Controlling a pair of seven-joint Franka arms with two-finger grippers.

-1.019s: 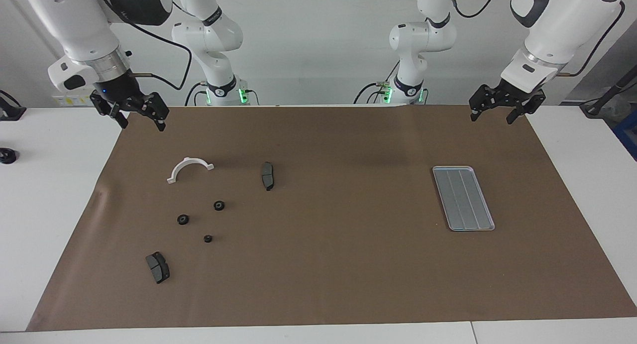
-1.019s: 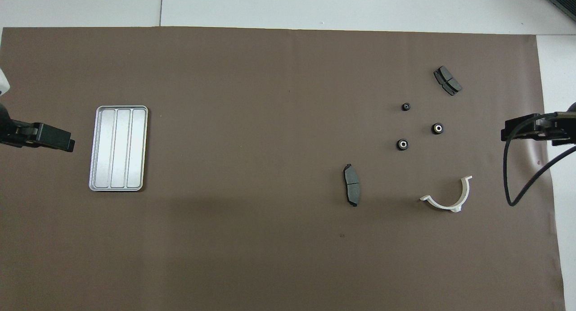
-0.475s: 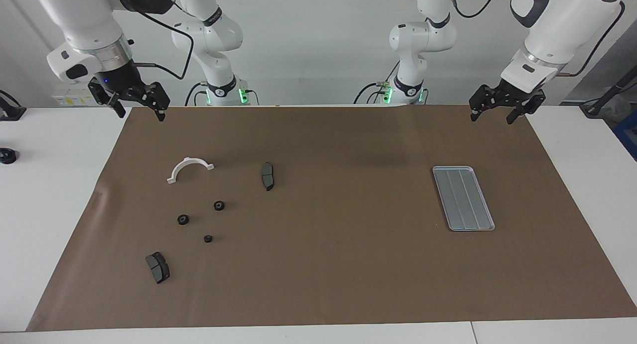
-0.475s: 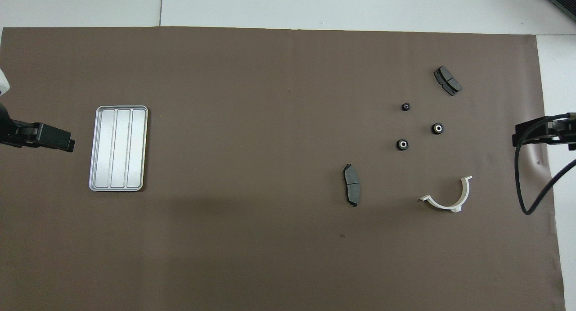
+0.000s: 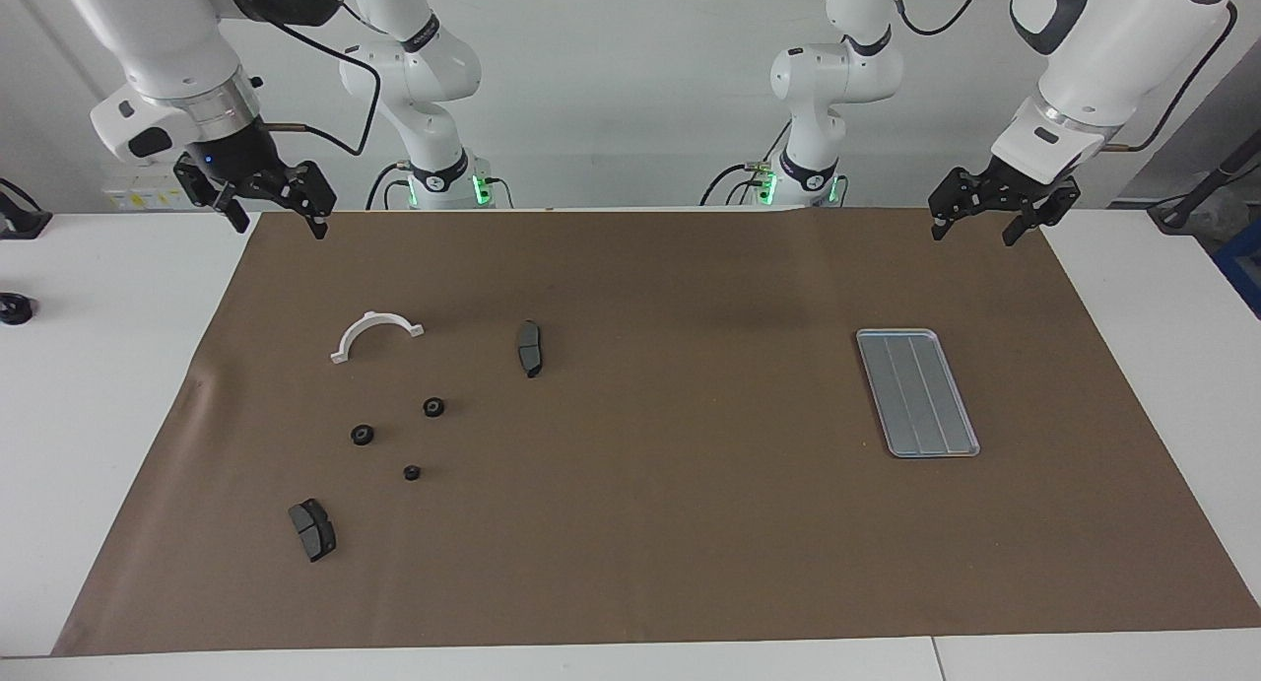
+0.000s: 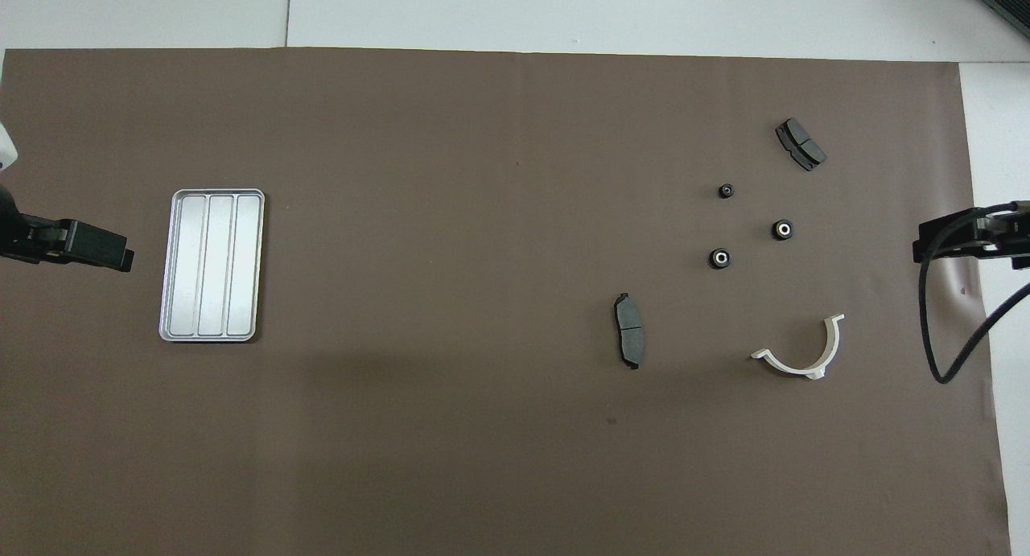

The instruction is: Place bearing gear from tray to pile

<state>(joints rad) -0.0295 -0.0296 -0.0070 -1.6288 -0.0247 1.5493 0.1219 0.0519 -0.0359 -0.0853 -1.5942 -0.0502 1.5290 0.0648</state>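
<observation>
The silver-grey grooved tray (image 5: 916, 392) lies on the brown mat toward the left arm's end, with nothing in it; it also shows in the overhead view (image 6: 212, 265). Three small black bearing gears (image 5: 433, 406) (image 5: 362, 434) (image 5: 412, 472) lie loosely grouped on the mat toward the right arm's end, and show in the overhead view (image 6: 720, 258) (image 6: 782, 229) (image 6: 726, 191). My right gripper (image 5: 279, 226) is open and empty, raised over the mat's edge at the right arm's end. My left gripper (image 5: 973, 233) is open and empty, raised over the mat's left arm's end, beyond the tray, and waits.
A white half-ring bracket (image 5: 374, 334) lies nearer to the robots than the gears. One dark brake pad (image 5: 530, 347) lies beside it toward the table's middle. A second brake pad (image 5: 312, 528) lies farther from the robots than the gears. A brown mat (image 5: 650, 523) covers the table.
My right gripper has risen a little and drawn back toward the right arm's end of the mat. The left gripper, tray and gears have not moved.
</observation>
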